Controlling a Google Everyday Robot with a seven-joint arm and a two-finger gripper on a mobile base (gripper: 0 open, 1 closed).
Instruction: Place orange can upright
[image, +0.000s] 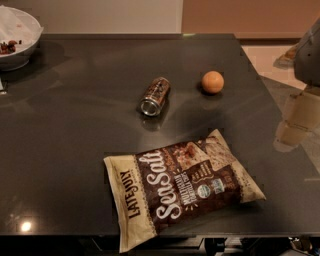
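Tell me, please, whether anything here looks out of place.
The orange can lies on its side mid-table, beside the orange ball. The chip bag overhangs the near edge of the table. The gripper sits at the right edge, apart from the can.

**Kitchen or snack area, viewed across a dark counter.**
The glossy tabletop (75, 150) carries food and drink items: a white bowl (17, 40) holding scraps at far left, a sea-salt chip bag (180, 185) near, and an orange can (155, 96) on its side beside an orange ball (212, 82). A pale wall (100, 15) and wood-toned panel (250, 15) lie beyond. The robot's tool (292, 127) hangs at the right edge.
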